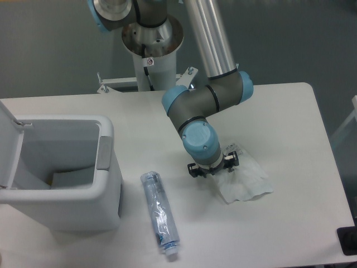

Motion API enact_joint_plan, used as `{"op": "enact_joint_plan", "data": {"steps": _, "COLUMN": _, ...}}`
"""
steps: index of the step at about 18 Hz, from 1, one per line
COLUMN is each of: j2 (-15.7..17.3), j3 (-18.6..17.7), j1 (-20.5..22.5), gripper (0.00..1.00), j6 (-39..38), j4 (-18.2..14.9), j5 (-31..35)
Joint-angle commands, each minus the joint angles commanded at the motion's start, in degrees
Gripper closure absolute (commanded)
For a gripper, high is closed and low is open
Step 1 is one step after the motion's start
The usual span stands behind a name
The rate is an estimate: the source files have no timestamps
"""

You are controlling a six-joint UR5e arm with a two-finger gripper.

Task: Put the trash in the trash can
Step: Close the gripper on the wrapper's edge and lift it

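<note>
The trash lies on the white table as two items. A wrinkly white translucent wrapper (244, 180) sits right of centre. A slim clear bottle (160, 213) with a blue-white label lies lengthwise left of it. My gripper (213, 168) hangs low over the wrapper's left edge. Its fingertips show either side of the wrist, so it is open. The trash can (61, 173), a pale grey bin with its flap lid open, stands at the left.
The arm's base column (152, 50) rises at the table's back edge. A dark object (348, 241) sits at the table's lower right corner. Something pale lies on the bin's floor (66, 177).
</note>
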Motion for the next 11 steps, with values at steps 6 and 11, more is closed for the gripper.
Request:
{"op": "enact_joint_plan", "data": {"steps": 6, "j2": 0.09, "j3": -0.09, "j1": 0.00, "gripper": 0.73, "j6": -0.35, "j4": -0.09, "j5": -0.18}}
{"op": "enact_joint_plan", "data": {"steps": 11, "j2": 0.18, "j3": -0.17, "j1": 0.00, "gripper": 0.91, "j6": -1.41, "j4": 0.26, "j5": -0.61}}
